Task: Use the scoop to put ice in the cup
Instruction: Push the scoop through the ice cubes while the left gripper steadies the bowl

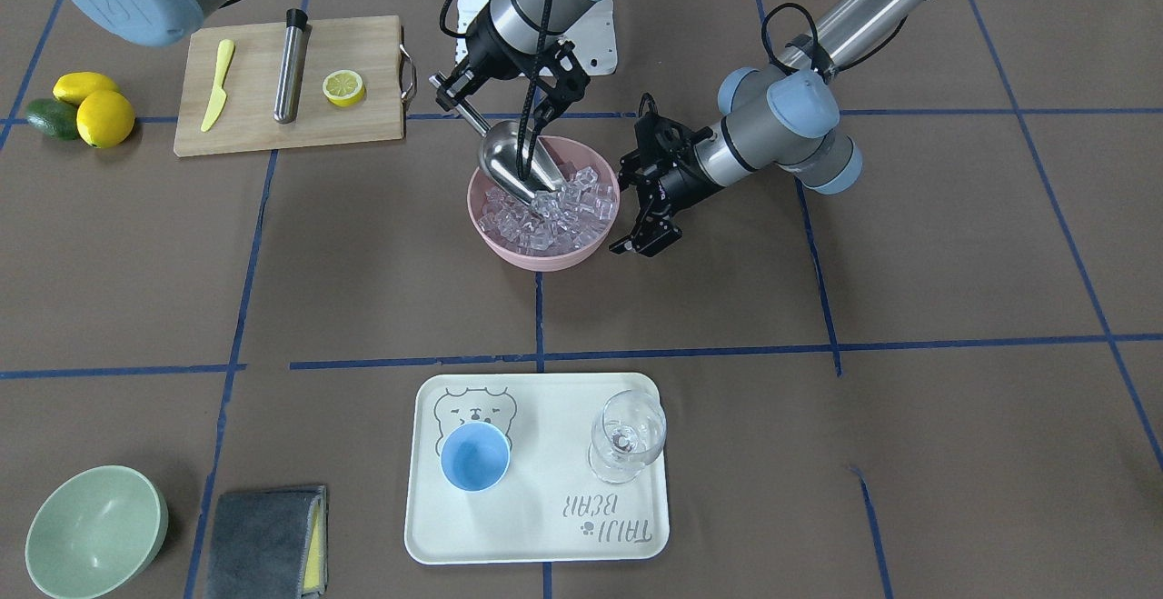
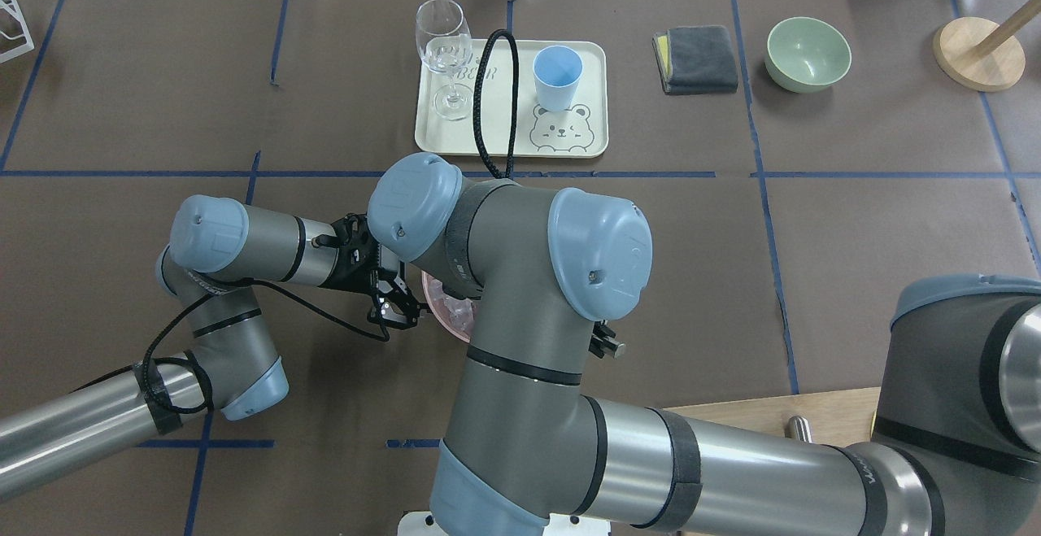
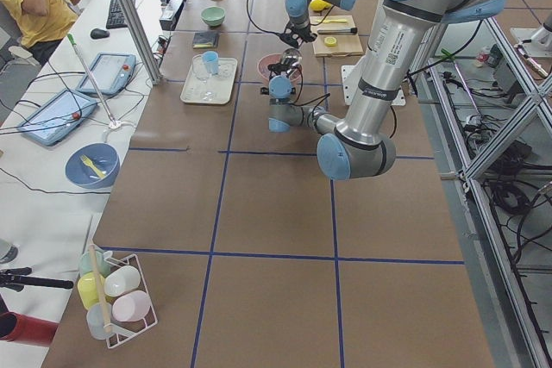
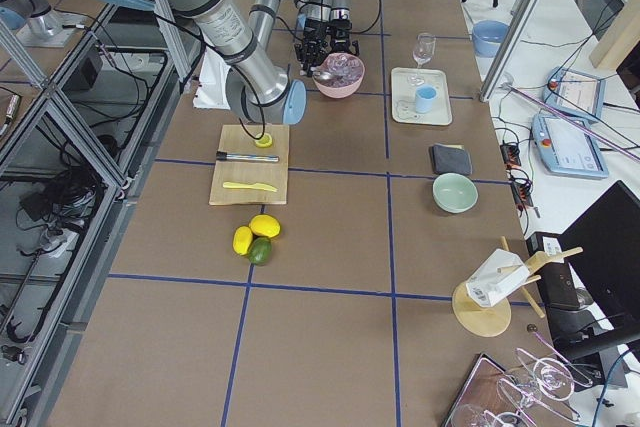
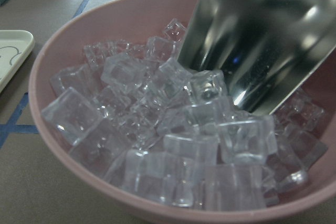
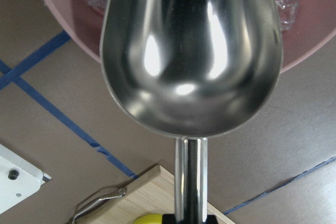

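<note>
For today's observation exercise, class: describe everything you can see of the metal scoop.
The scoop is shiny silver metal: a deep rounded trough on a thin straight handle. The right gripper clamps the handle's end. It tilts down, front edge pushed among the ice cubes in the pink bowl; the trough's visible inside holds none.

Close on pink bowl, heaped with clear ice cubes. Shiny metal scoop slants in from upper right, lower edge touching cubes at right of pile. Cream tray corner at left edge. Blue tape crosses brown table left of bowl.
</note>
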Robot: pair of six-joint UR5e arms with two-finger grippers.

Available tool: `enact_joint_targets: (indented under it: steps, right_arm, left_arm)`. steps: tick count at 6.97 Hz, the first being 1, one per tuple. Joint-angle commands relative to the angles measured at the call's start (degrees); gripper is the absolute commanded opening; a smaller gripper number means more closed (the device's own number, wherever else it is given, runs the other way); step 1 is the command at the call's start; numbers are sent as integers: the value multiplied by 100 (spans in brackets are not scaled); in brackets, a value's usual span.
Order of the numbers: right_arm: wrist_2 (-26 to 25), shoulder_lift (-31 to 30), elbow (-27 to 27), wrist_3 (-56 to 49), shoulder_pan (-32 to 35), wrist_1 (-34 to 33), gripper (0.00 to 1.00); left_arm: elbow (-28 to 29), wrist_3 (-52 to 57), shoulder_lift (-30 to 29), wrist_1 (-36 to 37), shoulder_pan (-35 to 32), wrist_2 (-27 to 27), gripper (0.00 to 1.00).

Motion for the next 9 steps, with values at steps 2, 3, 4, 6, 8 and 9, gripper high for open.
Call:
enact_joint_targets:
  steps: [2,3,4,6,8,9]
  right_arm:
    - [-24,-169,-13,126,-1,488,0]
    - [-24,-265,-4,153,0,741,0]
    - [-24,-397,5,222,0,988,0]
    - [-24,-460,75,241,17,1139,0]
    - [-24,-799,494,276,52,1401,0]
    - [-24,-1090,871,276,78,1516,0]
  left_arm:
    - [0,-21,-6,7,0,0,100]
    - [0,-21,-6,7,0,0,100]
    - [0,-21,-6,7,9,0,100]
    - [0,-21,-6,7,9,0,100]
    - [0,-21,-6,7,9,0,100]
    - [9,-21,-6,7,9,0,100]
